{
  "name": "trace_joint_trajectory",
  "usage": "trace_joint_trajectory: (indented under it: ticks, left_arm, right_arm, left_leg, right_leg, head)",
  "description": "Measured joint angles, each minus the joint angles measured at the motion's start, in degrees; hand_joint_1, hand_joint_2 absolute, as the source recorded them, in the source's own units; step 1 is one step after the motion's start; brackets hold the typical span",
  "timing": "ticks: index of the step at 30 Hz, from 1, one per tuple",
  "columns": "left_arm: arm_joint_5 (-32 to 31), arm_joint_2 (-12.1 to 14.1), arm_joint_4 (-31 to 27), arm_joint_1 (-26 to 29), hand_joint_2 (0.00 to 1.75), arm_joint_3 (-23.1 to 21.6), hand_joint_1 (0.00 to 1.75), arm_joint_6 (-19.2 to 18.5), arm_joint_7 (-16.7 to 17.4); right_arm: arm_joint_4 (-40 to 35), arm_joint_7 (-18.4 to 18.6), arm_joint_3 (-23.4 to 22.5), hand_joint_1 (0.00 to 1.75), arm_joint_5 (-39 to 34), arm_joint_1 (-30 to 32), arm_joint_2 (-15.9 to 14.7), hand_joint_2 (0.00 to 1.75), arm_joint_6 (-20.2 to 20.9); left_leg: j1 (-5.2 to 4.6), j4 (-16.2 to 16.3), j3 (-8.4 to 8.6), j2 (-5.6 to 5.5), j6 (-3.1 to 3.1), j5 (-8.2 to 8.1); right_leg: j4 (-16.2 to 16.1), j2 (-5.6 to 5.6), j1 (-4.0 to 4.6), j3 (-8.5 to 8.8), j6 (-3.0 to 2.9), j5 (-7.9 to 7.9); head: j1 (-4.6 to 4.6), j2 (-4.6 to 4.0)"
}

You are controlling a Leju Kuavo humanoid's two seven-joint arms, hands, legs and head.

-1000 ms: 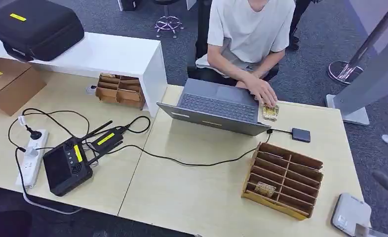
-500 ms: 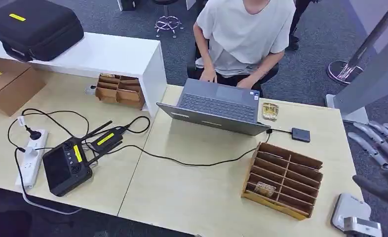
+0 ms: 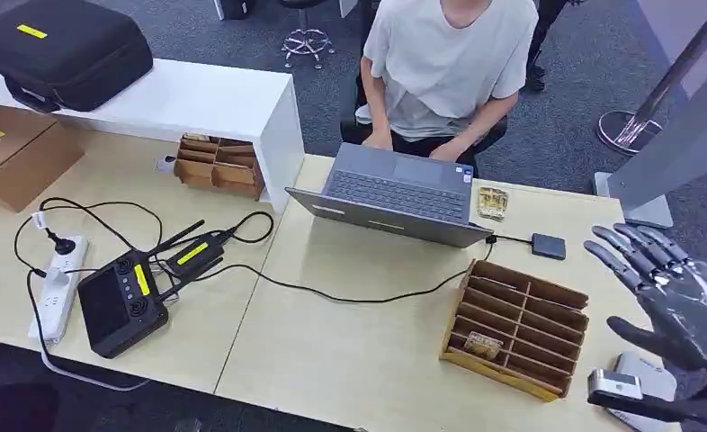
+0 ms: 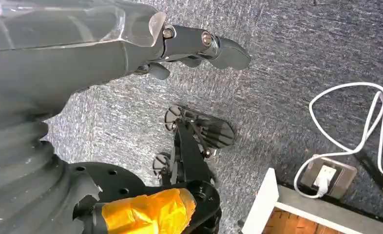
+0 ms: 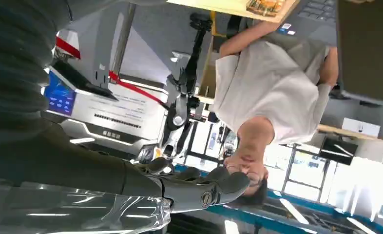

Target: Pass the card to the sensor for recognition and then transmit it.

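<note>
1. Your right robot hand [image 3: 678, 301] is raised over the right edge of the surface [image 3: 359, 351], fingers spread apart and holding nothing.
2. In the right wrist view the same robot hand [image 5: 189, 187] shows its fingers loosely extended, with nothing in them.
3. Your left robot hand [image 4: 131, 44] hangs over the grey carpet floor [image 4: 296, 58]; its fingers reach out straight and nothing sits in them.
4. 1 card [image 3: 492, 202] lies flat near the far edge of the surface, just beside the right end of the open laptop [image 3: 395, 193].
5. Another card [image 3: 482, 343] lies in a near-left compartment of the wooden divider tray [image 3: 521, 326], which stands near the surface's right front corner.
6. A small dark box [image 3: 548, 245], which may be the sensor, sits on its cable between the laptop and the right edge.
7. A white device [image 3: 642, 387] rests at the right front corner, partly under your right robot hand.
8. A person in a white shirt [image 3: 453, 54] sits at the far edge behind the laptop.
</note>
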Motion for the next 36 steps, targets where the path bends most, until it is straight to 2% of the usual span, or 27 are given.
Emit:
trace_joint_trajectory:
  ticks: [5,6,9,10,25,36]
  left_arm:
    - [0.0,-0.1,0.0,0.0,1.75,0.0,0.00,0.0,0.1]
    - [0.0,-0.1,0.0,0.0,1.75,0.0,0.00,0.0,0.1]
    - [-0.1,-0.1,0.0,0.0,1.75,0.0,0.00,0.0,0.2]
    - [-0.2,-0.1,0.0,0.0,1.75,0.0,0.00,0.0,0.5]
    - [-0.9,-0.4,0.0,-0.1,1.75,0.0,0.00,1.6,0.9]
    - [-1.2,-0.4,0.0,-0.1,1.75,0.0,0.00,1.1,0.9]
  right_arm:
    - [1.3,0.2,2.2,0.00,0.1,-1.4,0.5,1.75,0.0]
    - [1.5,0.2,2.5,0.00,0.1,-1.6,0.6,0.00,0.1]
    - [2.1,0.2,3.5,0.00,0.2,-2.2,0.7,0.00,0.1]
    - [2.3,0.4,3.8,0.00,0.2,-2.4,0.7,1.75,0.1]
    - [7.0,1.5,9.3,0.00,0.9,-5.8,2.3,1.75,0.9]
    - [13.4,2.1,12.9,0.00,0.7,-5.9,5.4,1.75,0.3]
  left_leg:
    - [0.00,0.0,0.00,0.00,0.00,0.00]
    - [0.00,0.0,0.00,0.00,0.00,0.00]
    - [0.00,0.0,-0.01,0.00,0.00,0.00]
    - [0.00,0.0,-0.01,0.00,0.00,0.00]
    - [0.00,0.0,-0.01,-0.01,0.00,0.00]
    - [0.00,0.0,0.00,-0.01,0.00,0.00]
  right_leg:
    - [0.0,0.00,0.00,0.00,0.00,0.00]
    - [0.0,0.00,0.00,0.00,0.00,0.00]
    - [0.0,0.00,0.00,0.00,0.00,0.00]
    - [0.0,0.00,0.00,0.00,0.00,0.00]
    - [0.0,-0.01,0.00,0.01,0.00,0.00]
    - [0.0,-0.01,0.00,0.00,0.00,0.00]
  head:
    - [0.00,0.00]
    - [0.00,0.00]
    - [0.00,0.00]
    - [0.00,0.00]
    - [0.00,0.00]
    - [0.00,0.00]
